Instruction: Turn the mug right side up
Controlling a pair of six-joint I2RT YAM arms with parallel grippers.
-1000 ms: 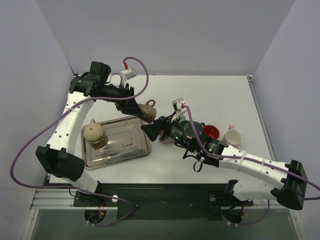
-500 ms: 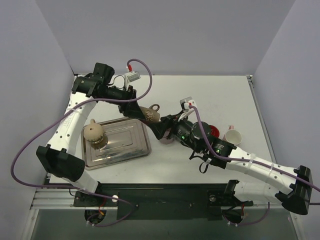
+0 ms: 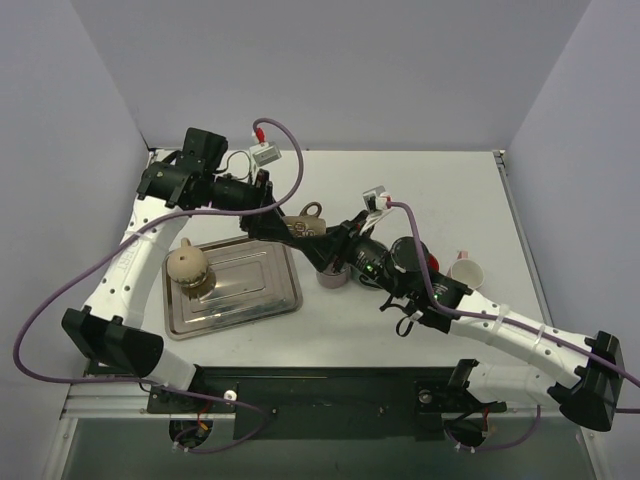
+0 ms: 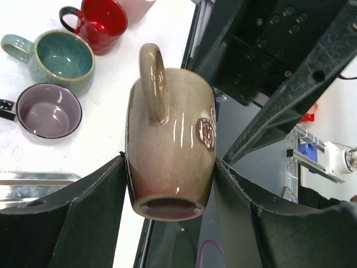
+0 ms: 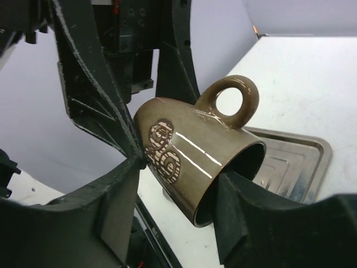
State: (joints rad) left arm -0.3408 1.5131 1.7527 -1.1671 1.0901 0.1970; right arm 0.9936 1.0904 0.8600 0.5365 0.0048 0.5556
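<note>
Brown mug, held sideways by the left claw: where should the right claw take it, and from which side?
Take the brown mug by its body near the rim, pinching the wall with one finger inside the mouth and one outside, coming from the open-mouth end. The left claw fills the base end, and the handle points up, clear.

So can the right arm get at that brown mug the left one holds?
Probably yes: the right tool straddles the wall at the brown mug's open end in mid-air, while the left tool grips only its base end, leaving room.
</note>
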